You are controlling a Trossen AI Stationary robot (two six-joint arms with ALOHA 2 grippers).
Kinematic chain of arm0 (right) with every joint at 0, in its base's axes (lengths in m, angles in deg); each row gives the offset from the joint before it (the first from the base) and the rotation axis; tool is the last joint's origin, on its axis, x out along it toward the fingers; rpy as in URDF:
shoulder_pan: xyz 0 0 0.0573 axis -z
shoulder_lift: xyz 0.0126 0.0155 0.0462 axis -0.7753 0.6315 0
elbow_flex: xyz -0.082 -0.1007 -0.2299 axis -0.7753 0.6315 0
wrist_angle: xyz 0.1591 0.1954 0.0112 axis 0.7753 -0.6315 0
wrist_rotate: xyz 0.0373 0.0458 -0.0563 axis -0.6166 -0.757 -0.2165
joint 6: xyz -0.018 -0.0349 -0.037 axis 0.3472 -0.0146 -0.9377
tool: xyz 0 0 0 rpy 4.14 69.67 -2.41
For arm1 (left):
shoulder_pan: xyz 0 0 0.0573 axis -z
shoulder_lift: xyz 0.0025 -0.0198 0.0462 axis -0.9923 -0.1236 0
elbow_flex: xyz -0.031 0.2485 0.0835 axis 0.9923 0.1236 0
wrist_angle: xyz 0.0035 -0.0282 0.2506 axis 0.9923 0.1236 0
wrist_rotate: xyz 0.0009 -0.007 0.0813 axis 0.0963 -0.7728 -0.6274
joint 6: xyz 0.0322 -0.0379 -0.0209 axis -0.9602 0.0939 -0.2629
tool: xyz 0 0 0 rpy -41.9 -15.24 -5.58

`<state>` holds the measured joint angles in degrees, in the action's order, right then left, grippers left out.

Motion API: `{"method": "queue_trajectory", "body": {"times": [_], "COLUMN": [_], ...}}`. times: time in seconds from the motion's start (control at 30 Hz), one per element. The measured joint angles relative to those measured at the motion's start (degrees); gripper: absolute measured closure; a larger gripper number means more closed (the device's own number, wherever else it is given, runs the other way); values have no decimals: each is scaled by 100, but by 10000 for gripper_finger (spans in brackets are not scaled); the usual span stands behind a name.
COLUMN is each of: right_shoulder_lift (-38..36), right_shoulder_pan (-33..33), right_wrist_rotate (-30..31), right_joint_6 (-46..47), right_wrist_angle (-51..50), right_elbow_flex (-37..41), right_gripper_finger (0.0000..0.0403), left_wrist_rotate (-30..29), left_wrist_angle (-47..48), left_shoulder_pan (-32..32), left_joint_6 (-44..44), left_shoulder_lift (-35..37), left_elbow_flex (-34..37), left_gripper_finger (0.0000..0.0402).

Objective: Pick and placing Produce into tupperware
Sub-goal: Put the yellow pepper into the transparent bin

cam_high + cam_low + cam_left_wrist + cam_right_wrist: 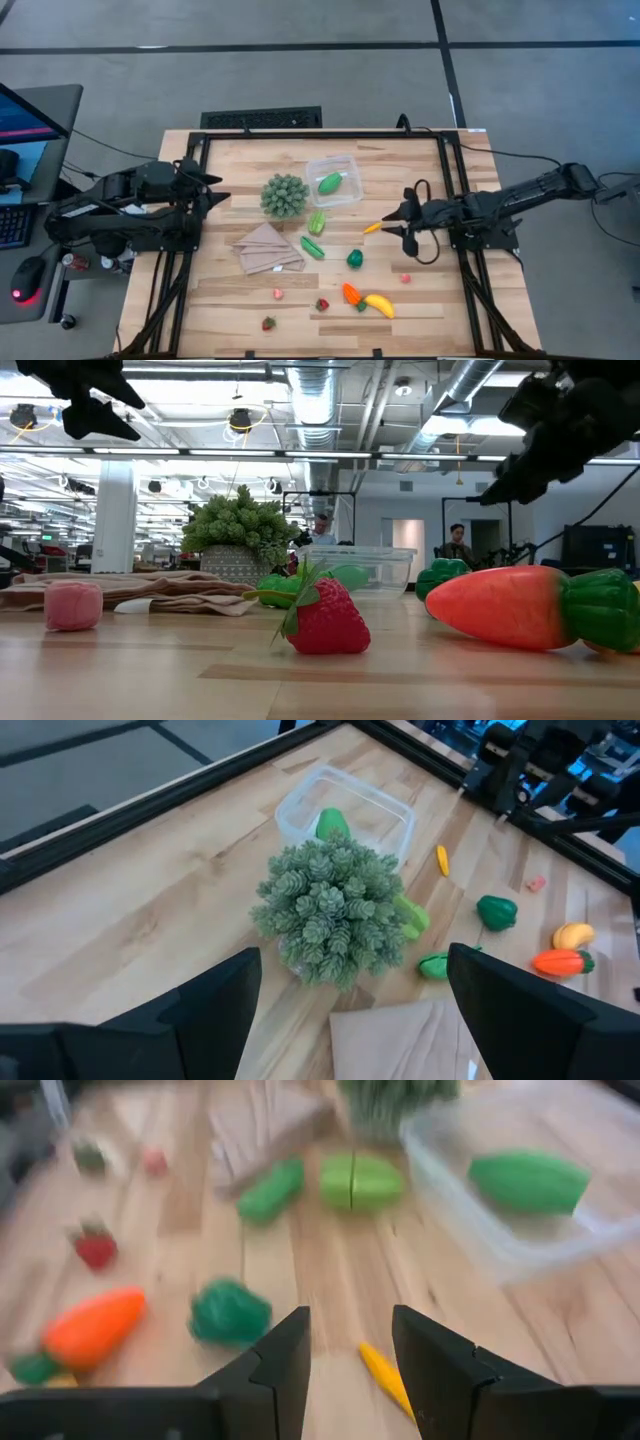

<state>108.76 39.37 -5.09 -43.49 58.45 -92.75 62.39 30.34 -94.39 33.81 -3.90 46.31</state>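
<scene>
High view: the clear tupperware [334, 180] is seen near the far middle of the wooden table [230, 300], and one green pod [330, 183] is already held inside it. Just left of the container stands the spiky green ball [284, 195], with a tan folded cloth [267, 249] laid nearer and to its left.

The rest of the produce is scattered over the table. A light green piece [317, 222] and a darker green pod [312, 247] are found just near of the container, and a green pepper [355, 259] lies right of them. A small yellow-orange piece [372, 227] is placed just beside the right gripper [403, 228], whose fingers are spread apart with nothing between them (the wrist picture shows the gap clearly). The tips are pointed left, toward the middle of the table.

Along the near side an orange carrot [351, 294] and a yellow banana [380, 305] lie touching, with red strawberries [322, 304] to their left.

The left gripper [212, 190] is held at the left edge of the table, its fingers wide apart and empty, pointed at the spiky ball.
</scene>
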Motion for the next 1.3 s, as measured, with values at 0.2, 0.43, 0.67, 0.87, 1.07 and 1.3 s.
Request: {"method": "queue_trajectory", "body": {"times": [0.2,0.43,0.67,0.87,1.07,1.3], "right_shoulder_lift": [752,1435,1994,2296,2594,3008], "right_shoulder_pan": [184,541,721,731,750,750], "right_wrist_rotate": [-138,-501,-676,-676,-663,-656], "right_joint_6": [-455,-464,-650,-830,-913,-914], "right_wrist_angle": [9,-127,-363,-216,-98,128], "right_elbow_flex": [-318,-515,-611,-613,-613,-636], "right_gripper_finger": [267,267,267,267,267,267], "left_wrist_rotate": [81,105,105,101,51,28], "left_wrist_angle": [3,3,3,5,5,7], "left_shoulder_pan": [0,0,0,-1,0,0], "left_joint_6": [7,7,38,42,39,35], "left_shoulder_lift": [0,0,0,0,0,0], "left_elbow_flex": [0,0,0,0,0,0], "left_gripper_finger": [91,91,91,91,91,91]}}
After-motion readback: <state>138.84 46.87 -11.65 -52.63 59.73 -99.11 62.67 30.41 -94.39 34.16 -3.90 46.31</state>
